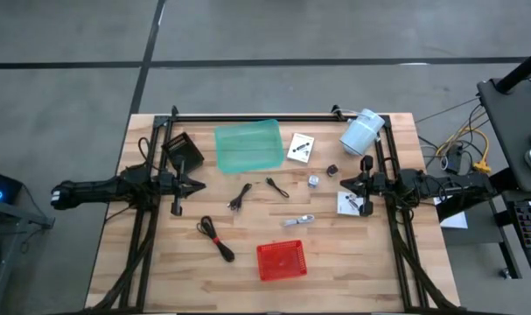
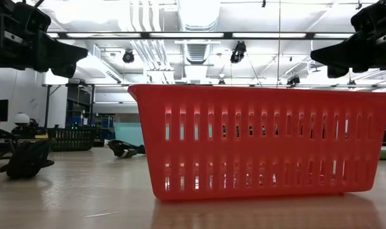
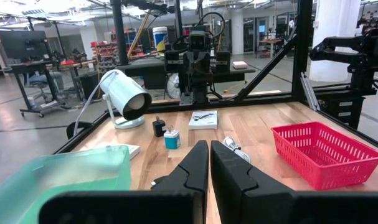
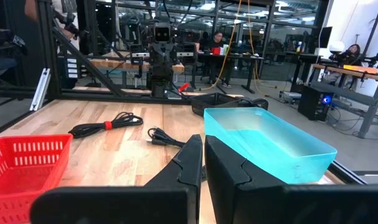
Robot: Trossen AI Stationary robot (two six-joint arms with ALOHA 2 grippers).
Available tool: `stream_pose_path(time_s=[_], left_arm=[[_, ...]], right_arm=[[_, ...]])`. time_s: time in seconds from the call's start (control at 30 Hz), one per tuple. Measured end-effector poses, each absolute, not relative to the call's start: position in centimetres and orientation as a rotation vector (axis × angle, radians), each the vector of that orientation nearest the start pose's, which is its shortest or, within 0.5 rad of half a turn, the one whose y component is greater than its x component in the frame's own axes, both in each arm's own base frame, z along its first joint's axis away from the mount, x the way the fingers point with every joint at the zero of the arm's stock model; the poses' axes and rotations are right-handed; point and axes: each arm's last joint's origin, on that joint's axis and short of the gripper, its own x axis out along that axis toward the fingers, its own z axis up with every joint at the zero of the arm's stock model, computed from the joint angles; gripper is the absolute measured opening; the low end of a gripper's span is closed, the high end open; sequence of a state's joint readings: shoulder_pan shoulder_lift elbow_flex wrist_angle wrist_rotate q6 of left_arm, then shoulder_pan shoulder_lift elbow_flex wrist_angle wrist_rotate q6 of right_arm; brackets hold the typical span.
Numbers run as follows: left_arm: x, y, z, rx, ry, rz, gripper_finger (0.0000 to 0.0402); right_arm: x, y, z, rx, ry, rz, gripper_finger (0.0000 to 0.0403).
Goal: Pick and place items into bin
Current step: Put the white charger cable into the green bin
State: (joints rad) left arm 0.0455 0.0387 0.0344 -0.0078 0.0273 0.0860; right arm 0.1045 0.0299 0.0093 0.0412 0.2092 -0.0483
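Observation:
The items lie loose on the wooden table: a black coiled cable with a red tie point(image 1: 214, 238), two thinner black cables point(image 1: 240, 196) point(image 1: 276, 186), a white card point(image 1: 301, 147), a small black part point(image 1: 332, 170), a silver-blue cube point(image 1: 313, 181) and a pale cable point(image 1: 298, 220). A teal translucent bin point(image 1: 248, 145) stands at the far middle. My left gripper point(image 1: 199, 183) hovers shut at the left side, pointing level toward the table's middle. My right gripper point(image 1: 342, 182) hovers shut at the right side, facing it, above a second white card point(image 1: 348, 203).
A red slotted basket point(image 1: 281, 260) stands near the front edge. A white desk lamp stands at the far right, and a black slotted basket sits left of the teal bin. Black frame rails point(image 1: 248, 116) run along the far edge and both sides.

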Motion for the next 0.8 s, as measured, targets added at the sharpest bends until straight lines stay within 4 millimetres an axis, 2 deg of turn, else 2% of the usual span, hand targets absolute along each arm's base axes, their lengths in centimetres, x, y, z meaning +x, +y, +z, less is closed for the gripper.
stream_pose_path(time_s=[0.17, 0.37, 0.57, 0.7, 0.8], left_arm=[[9.8, 0.4, 17.2, 0.091, 0.005, 0.018, 0.0002], [9.8, 0.4, 17.2, 0.088, 0.005, 0.018, 0.0002], [9.7, 0.6, 18.5, 0.138, -0.125, 0.113, 0.0002], [9.8, 0.6, 18.9, 0.135, -0.159, 0.120, 0.0004], [10.0, 0.6, 19.0, 0.135, -0.165, 0.121, 0.0028]], right_arm=[[9.8, 0.4, 16.9, -0.010, -0.024, -0.105, 0.0009], [9.8, 0.4, 17.3, -0.124, -0.057, -0.109, 0.0009], [9.7, 0.3, 18.1, -0.155, -0.141, -0.149, 0.0011], [9.7, 0.3, 18.5, -0.184, -0.171, -0.161, 0.0037], [9.7, 0.3, 18.5, -0.187, -0.171, -0.161, 0.0079]])
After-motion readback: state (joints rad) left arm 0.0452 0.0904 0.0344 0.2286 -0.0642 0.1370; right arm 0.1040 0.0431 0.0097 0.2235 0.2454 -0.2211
